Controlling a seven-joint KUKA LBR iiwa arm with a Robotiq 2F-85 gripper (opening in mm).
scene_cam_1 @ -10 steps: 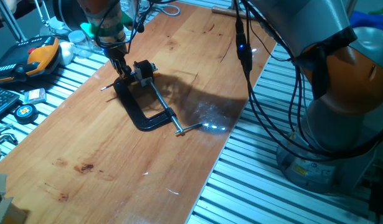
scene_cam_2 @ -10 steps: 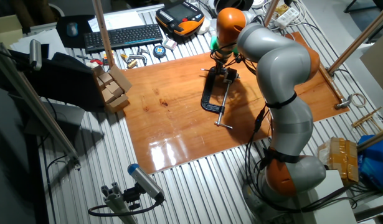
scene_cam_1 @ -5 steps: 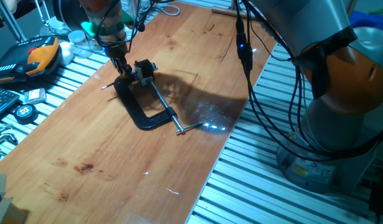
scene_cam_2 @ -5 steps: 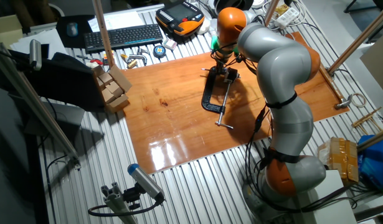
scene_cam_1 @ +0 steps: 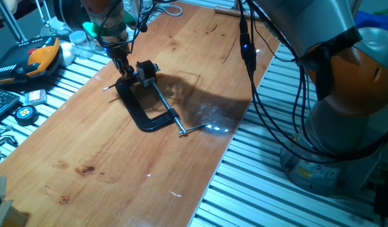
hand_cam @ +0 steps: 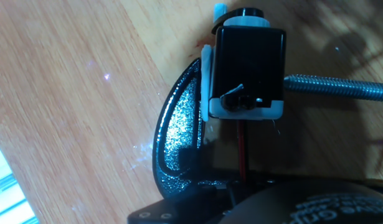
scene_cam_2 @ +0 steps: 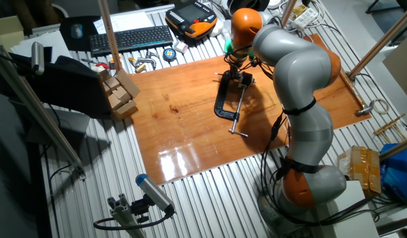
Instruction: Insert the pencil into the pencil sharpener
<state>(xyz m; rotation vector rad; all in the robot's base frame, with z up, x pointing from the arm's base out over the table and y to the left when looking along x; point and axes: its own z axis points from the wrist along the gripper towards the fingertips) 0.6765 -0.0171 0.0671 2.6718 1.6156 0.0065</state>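
The pencil sharpener (hand_cam: 248, 62), a small black block in a pale metal frame, sits squeezed in the big black C-clamp (hand_cam: 179, 143) by its steel screw rod (hand_cam: 340, 87). The thin red pencil (hand_cam: 242, 146) runs from the dark gripper body at the bottom of the hand view up to the sharpener's underside, and its tip is hidden there. In one fixed view my gripper (scene_cam_1: 123, 68) stands just left of the sharpener (scene_cam_1: 145, 70), fingers close together on the pencil, whose free end (scene_cam_1: 109, 87) pokes out to the left. The other fixed view shows the gripper (scene_cam_2: 233, 68) beside the sharpener (scene_cam_2: 243, 79).
The clamp (scene_cam_1: 143, 110) lies flat on the wooden board (scene_cam_1: 118, 176). An orange-and-black pendant (scene_cam_1: 39, 53), a tape measure (scene_cam_1: 24, 113) and a keyboard (scene_cam_2: 127, 38) lie off the board. Cardboard blocks (scene_cam_2: 120, 92) stand at its corner. Black cables (scene_cam_1: 269, 101) hang from the arm.
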